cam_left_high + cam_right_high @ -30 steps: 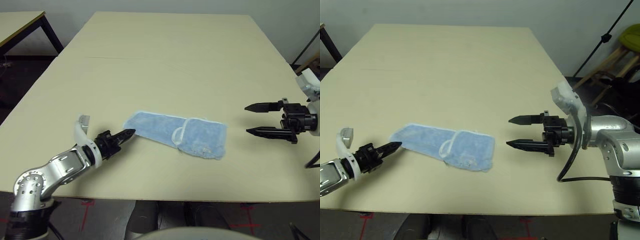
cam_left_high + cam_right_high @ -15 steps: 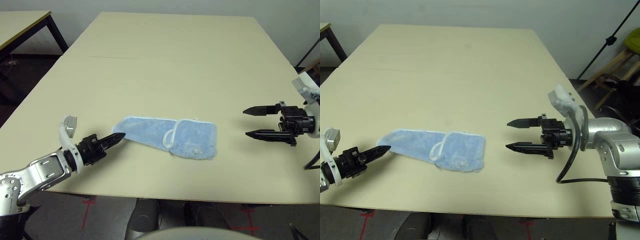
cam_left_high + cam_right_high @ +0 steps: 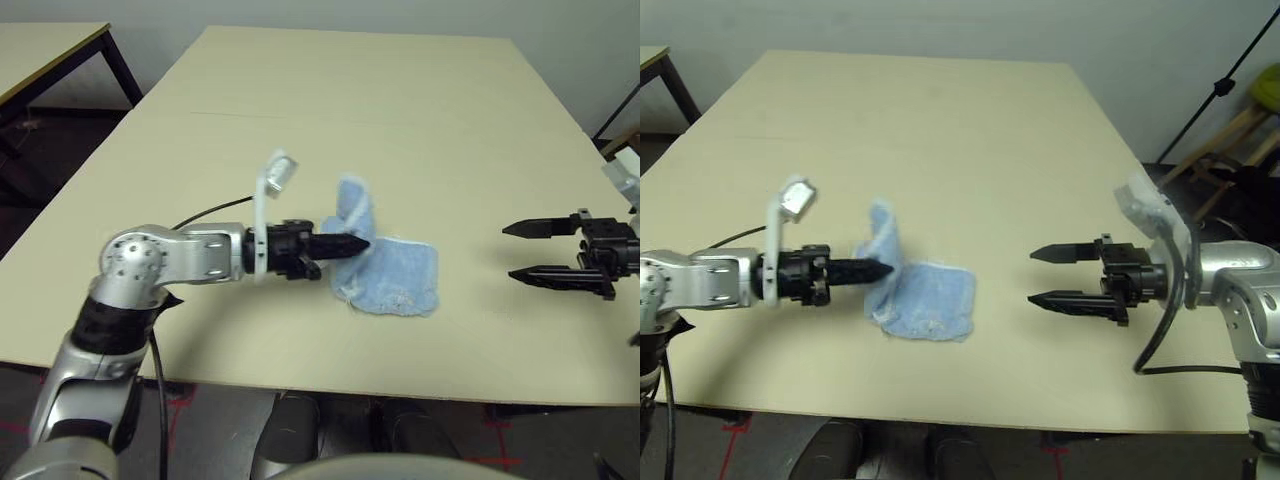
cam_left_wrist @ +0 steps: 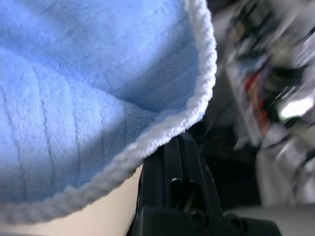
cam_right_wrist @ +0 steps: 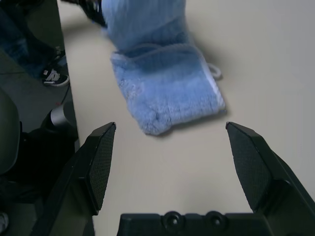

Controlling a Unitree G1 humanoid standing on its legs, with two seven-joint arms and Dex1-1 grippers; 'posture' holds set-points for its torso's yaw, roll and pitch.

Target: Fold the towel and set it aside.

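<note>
Left pincer (image 3: 368,245) clamped on towel's (image 3: 400,277) raised end, center frame; flat part lies right of it. Right pincer (image 3: 508,251) wide, farther off at right; fold likely continues rightward.

Bench light: we see the pale bench (image 3: 480,330) evenly and fairly brightly lit.
Shadows: we find soft ones on it beneath the left arm (image 3: 200,258) and beside the towel (image 5: 167,88).
Floor: we see it dim.
Glare: we catch a white glint in the left wrist view's background.
Blur: we find that background smeared, and the towel's raised part softened in the right wrist view.
</note>
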